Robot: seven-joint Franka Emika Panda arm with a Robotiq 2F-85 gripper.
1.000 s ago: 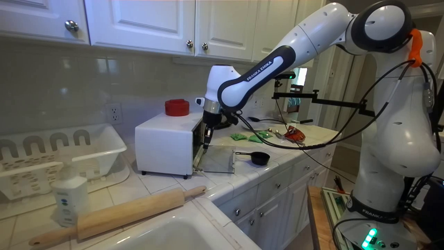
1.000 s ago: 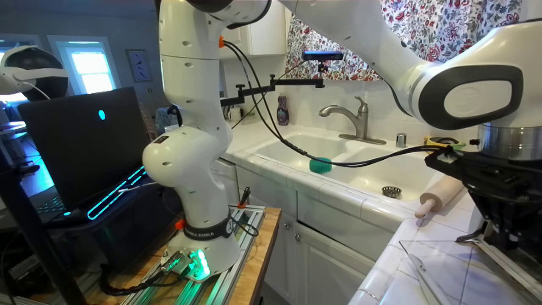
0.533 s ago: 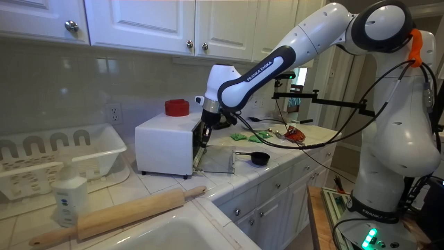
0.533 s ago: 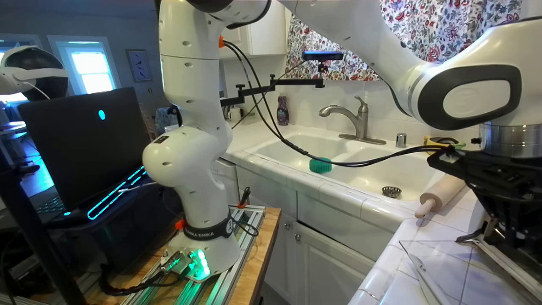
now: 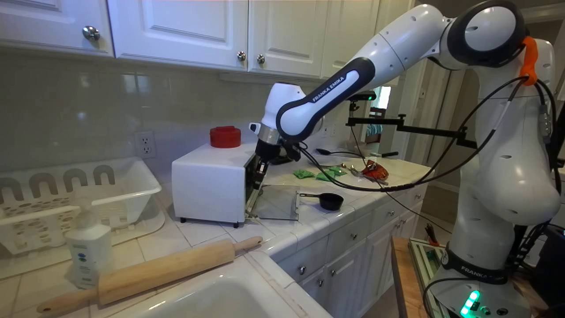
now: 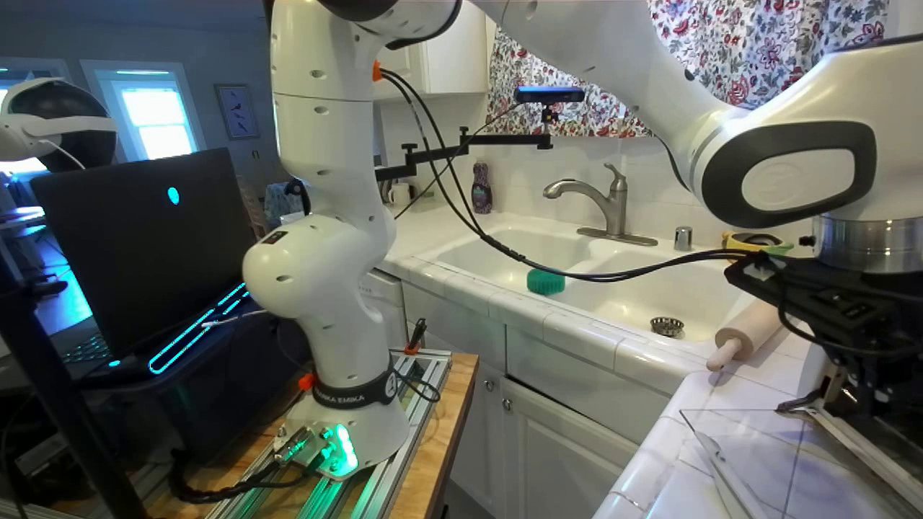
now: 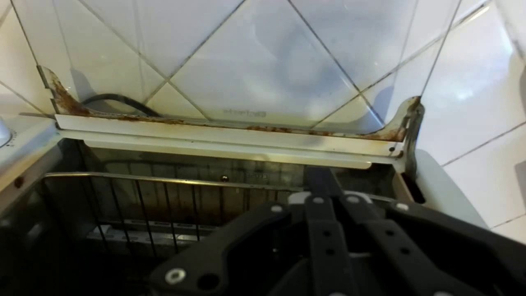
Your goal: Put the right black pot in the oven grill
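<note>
White-tiled worktop (image 5: 172,240), L-shaped, carries the task items. Arm (image 5: 399,46) reaches in over its front edge, wrist pitched low. Oven grill (image 5: 209,190) stands upright, back nr the worktop's wall corner, mouth facing along the front edge. Glass door (image 5: 278,203) let down, flat or nearly so, rusted along hinge side per wrist view. Wire rack (image 7: 164,180) inside, front bar running across the mouth.

Pincer (image 7: 326,181): fingers drawn tog., no gap obs. btwn tips. Tips overlap rack's front bar in wrist view; contact, or any wire pinched btwn them, can't tell. No load visible in it.

Black pot (image 5: 330,201), only one clearly seen so taken as the right one: upright nr worktop's front edge, just past door's outer side, handle pointing at door; touching or not, unclear.

Change, last sec.: wrist tipped slightly, tips shifted a little twd oven interior; door & pot unmoved. Means work is at oven end only; pot transfer not begun.

Assessed: door access prob. achieved, loading outstanding. Next, arm should back out clear of rack & door, then go for pot handle. Risk: snagged bar drags rack fwd, or wrist knocks oven rim on exit.
</note>
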